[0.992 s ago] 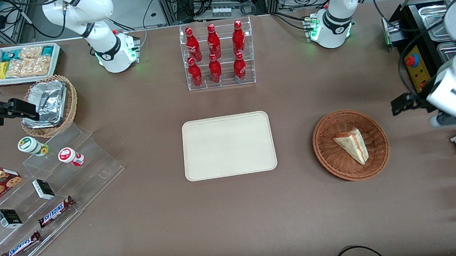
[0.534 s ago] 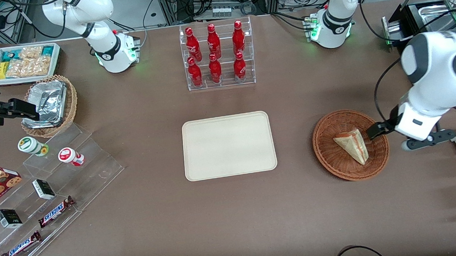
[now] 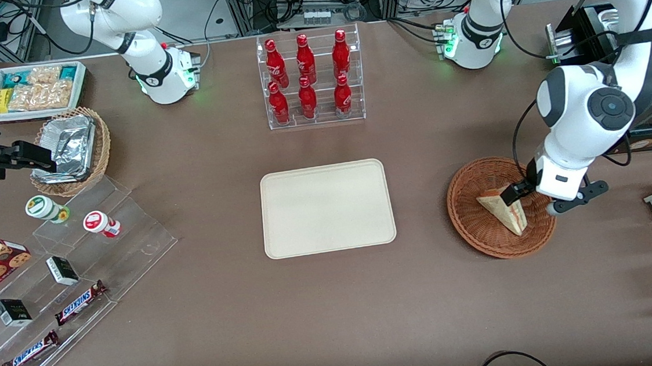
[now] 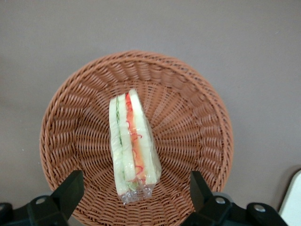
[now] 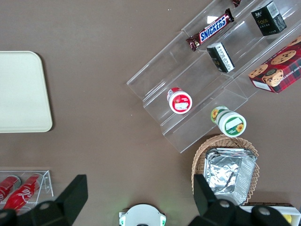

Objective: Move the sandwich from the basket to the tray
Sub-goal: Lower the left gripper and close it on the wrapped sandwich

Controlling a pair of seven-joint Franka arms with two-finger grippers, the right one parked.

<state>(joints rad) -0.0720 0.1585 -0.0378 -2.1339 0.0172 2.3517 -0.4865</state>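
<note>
Wicker, reddish-brown and tightly woven, makes up the round shallow basket (image 3: 501, 208) at the right of the front view, and in it lies the sandwich (image 3: 504, 211), a triangular wedge of pale white bread with a red-orange and green stripe down its cut edge. The left wrist view shows what the front view does not: a clear, shiny film wraps the sandwich (image 4: 132, 146), gathered into a crinkled tail at one end, and the basket's (image 4: 197, 122) weave fans out from its middle in ribs. The claw (image 3: 514, 192) of the left arm hangs above the basket, over the sandwich's edge toward the working arm's end of the table, and the wrist view shows its two dark fingers (image 4: 69, 193) spread wide, one on either side of the wedge, not touching it. At the centre of the front view the flat cream-beige rectangular tray (image 3: 327, 208) with rounded corners and a low rim lies on the matte brown table (image 3: 336, 310), well apart from the basket.
</note>
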